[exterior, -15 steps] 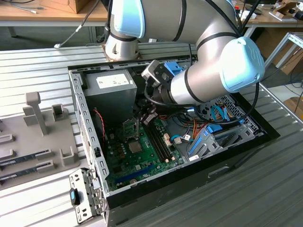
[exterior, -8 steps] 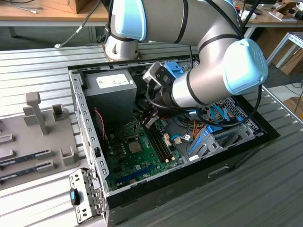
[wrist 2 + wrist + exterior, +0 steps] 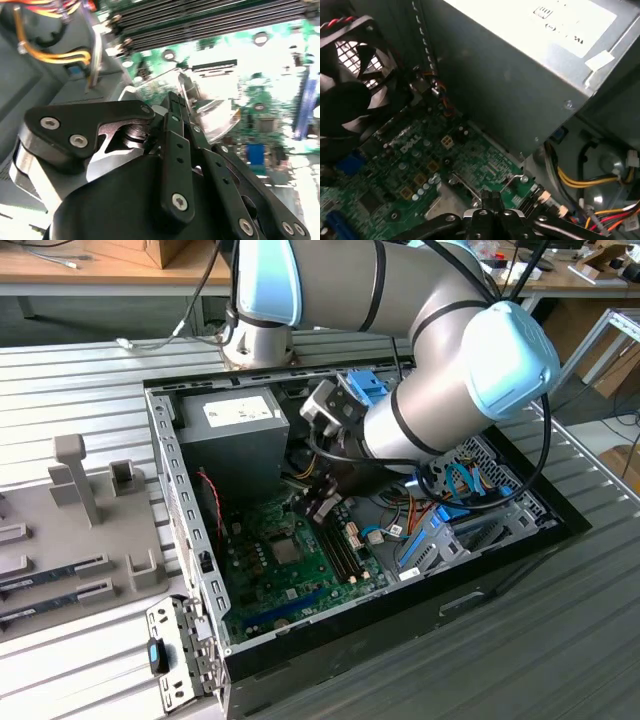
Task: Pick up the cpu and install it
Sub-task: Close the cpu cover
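My gripper (image 3: 318,506) reaches down inside the open computer case, low over the green motherboard (image 3: 262,575). In the second wrist view its black fingers (image 3: 173,117) stand pressed together, and I see nothing between them. Just past the fingertips lies a shiny silver-grey flat surface (image 3: 214,114) at the socket. I cannot tell whether it is the cpu's metal top or the socket's cover plate. In the exterior view the socket (image 3: 287,551) looks like a grey square on the board. A thin metal socket lever (image 3: 470,186) runs close to the gripper (image 3: 490,196).
The grey power supply (image 3: 235,435) stands close behind the gripper. A black fan (image 3: 350,65) sits at the case wall. Dark memory slots (image 3: 340,550) and bundles of yellow and orange cables (image 3: 585,180) lie alongside. A grey tray with fixtures (image 3: 80,530) lies outside the case on the exterior view's left.
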`<state>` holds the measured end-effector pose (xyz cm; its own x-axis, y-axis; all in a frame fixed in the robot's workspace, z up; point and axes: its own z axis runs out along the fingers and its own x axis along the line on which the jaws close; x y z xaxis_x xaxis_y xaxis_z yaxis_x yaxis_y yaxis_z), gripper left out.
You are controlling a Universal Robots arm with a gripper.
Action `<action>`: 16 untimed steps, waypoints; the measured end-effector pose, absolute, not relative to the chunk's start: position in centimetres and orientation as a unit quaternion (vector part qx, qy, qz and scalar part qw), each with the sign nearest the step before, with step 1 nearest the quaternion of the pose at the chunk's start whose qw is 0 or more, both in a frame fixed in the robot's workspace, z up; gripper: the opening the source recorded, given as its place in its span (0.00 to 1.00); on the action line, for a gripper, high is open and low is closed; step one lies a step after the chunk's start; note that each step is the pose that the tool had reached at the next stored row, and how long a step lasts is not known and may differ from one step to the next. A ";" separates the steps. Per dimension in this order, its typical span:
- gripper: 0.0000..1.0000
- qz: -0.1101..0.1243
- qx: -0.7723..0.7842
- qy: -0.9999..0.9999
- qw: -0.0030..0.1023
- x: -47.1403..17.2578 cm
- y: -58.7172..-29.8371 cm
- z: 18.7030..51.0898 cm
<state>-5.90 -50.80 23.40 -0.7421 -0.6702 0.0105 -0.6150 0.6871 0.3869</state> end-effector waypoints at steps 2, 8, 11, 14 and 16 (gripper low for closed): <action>0.11 -0.172 0.352 -0.917 0.080 -5.9 -50.8 23.4; 0.11 -0.214 0.354 -0.908 0.067 -5.2 -51.2 23.2; 0.11 -0.216 0.353 -0.907 0.072 -3.6 -51.1 23.1; 0.11 -0.215 0.357 -0.906 0.073 -3.4 -50.4 23.1; 0.11 -0.214 0.358 -0.906 0.074 -3.4 -49.7 23.1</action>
